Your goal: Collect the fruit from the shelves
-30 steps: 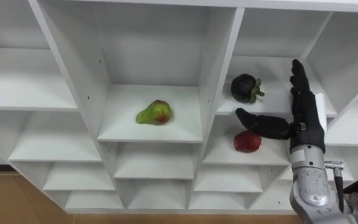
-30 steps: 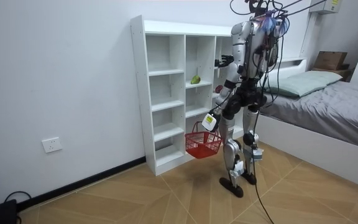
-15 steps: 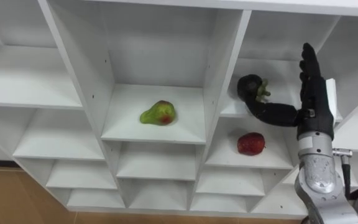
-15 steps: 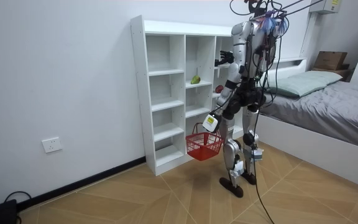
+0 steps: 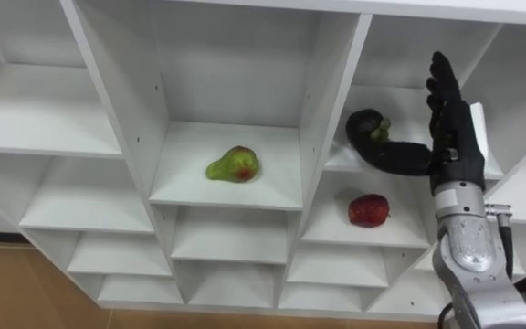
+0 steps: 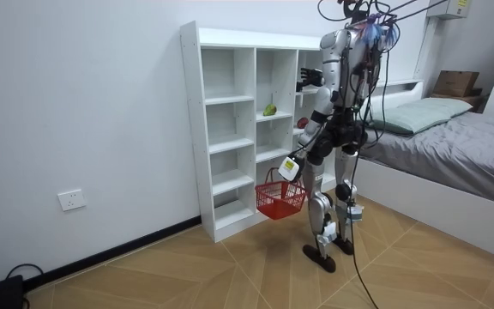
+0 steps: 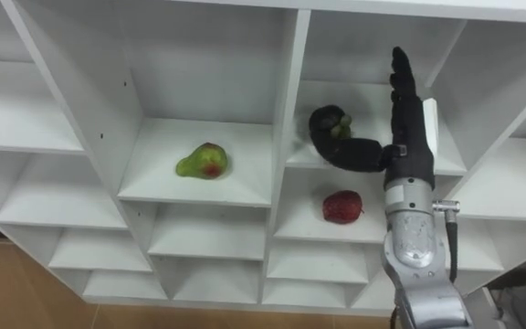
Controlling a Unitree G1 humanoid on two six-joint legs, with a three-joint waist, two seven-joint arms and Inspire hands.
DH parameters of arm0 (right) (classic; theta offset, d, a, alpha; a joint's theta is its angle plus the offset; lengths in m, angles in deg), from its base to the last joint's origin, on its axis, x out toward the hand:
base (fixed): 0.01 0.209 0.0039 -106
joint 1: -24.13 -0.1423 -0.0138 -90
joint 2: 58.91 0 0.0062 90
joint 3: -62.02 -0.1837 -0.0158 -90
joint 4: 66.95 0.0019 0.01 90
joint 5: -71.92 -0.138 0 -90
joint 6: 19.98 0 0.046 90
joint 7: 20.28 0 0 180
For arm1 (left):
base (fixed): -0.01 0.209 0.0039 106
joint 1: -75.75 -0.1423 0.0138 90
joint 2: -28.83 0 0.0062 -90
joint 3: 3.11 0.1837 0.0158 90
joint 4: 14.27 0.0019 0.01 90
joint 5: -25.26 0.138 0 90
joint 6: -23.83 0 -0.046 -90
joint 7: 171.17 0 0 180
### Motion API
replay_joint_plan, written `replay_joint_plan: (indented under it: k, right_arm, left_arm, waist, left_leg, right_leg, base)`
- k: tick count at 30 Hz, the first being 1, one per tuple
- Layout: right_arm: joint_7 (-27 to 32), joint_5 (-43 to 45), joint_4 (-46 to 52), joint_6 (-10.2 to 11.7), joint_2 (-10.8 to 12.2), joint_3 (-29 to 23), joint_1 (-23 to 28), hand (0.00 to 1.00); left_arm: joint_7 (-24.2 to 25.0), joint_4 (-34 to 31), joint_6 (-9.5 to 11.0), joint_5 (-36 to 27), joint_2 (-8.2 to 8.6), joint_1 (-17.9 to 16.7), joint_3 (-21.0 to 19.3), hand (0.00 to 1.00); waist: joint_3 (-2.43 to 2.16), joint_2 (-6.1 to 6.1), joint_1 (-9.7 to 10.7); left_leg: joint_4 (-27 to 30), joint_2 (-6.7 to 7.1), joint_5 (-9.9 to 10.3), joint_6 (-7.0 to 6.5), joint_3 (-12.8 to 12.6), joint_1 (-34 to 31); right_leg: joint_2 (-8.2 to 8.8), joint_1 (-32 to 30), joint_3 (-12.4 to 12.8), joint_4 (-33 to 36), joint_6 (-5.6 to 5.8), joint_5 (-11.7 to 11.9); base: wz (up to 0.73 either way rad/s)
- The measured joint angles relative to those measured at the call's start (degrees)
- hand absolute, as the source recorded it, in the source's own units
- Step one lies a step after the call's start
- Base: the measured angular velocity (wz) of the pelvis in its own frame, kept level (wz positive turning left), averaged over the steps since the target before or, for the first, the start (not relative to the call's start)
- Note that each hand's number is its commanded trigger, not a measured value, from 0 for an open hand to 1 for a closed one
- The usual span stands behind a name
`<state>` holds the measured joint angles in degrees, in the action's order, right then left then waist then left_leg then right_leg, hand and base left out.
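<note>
A dark mangosteen (image 5: 365,126) sits on an upper shelf in the closet's right column. My right hand (image 5: 452,146) is raised just right of it, open, fingers straight up. Its thumb (image 5: 396,157) reaches left and lies against the fruit's lower side. One shelf down rests a red apple (image 5: 368,210). In the middle column lies a green and red pear (image 5: 232,165). In the room view I stand facing the white closet (image 6: 230,129), and my left hand (image 6: 289,166) hangs low, shut on the handle of a red basket (image 6: 281,200).
White dividers (image 5: 329,100) wall in each compartment. The shelves in the left column (image 5: 44,119) and the low shelves (image 5: 231,238) are bare. A bed (image 6: 453,146) stands behind me at the room view's right, with wooden floor (image 6: 230,275) around my feet.
My right hand rose a little beside the mangosteen's shelf, and its thumb now rests against that fruit. The fruits have not moved; the view shifted slightly.
</note>
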<state>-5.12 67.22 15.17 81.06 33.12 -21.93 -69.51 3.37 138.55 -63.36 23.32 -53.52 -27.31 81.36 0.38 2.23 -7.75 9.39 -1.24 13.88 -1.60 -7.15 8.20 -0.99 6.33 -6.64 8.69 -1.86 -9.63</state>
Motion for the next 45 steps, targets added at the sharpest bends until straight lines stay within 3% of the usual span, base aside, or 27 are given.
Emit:
replay_joint_plan:
  k: [19,24,30,38,45]
  right_arm:
    - [-8.23,2.32,-1.02,-4.83,-0.03,0.60,0.26,0.00]
    - [-8.29,3.12,-3.97,-4.91,-0.28,0.60,0.26,0.00]
    - [-7.57,3.01,-5.36,-4.64,-0.55,0.58,0.24,0.00]
    - [-6.47,2.79,-9.46,-1.29,-0.59,0.58,-0.33,0.00]
    - [-6.47,2.66,-11.63,-0.64,-0.59,0.58,-1.44,0.00]
  left_arm:
    - [0.00,-2.05,-0.31,0.18,-0.04,-0.56,0.00,1.00]
    - [0.63,-2.17,-0.51,0.23,-0.21,-1.06,0.03,1.00]
    - [1.04,-2.13,-1.75,0.51,-0.24,-1.63,0.01,1.00]
    - [0.92,-2.06,-2.46,0.38,-0.26,-1.76,0.00,1.00]
    - [0.91,-2.01,-2.57,0.40,-0.27,-1.85,0.02,1.00]
  waist:
    - [-0.39,0.58,0.10]
    - [-0.38,0.74,-0.15]
    - [-0.31,1.04,-0.36]
    - [-0.25,0.97,-0.40]
    - [-0.22,0.98,-0.39]
  left_leg:
    - [0.31,0.13,-0.01,0.00,1.13,0.23]
    - [0.22,0.16,0.00,0.00,1.23,0.41]
    - [0.33,0.18,0.00,0.00,1.21,0.43]
    - [0.16,0.17,0.01,-0.01,1.31,0.50]
    - [0.42,0.21,0.01,-0.01,1.57,0.48]
  right_leg:
    - [0.21,0.66,-1.07,0.05,0.00,0.00]
    - [0.24,1.00,-1.33,0.08,0.01,-0.01]
    - [0.24,1.06,-1.34,0.04,0.01,0.00]
    - [0.28,1.33,-1.37,0.09,0.01,0.00]
    - [0.35,1.55,-1.40,0.08,0.01,0.00]
  base:
    - [0.02]
    - [0.01]
    - [0.00]
    - [0.00]
    - [0.01]
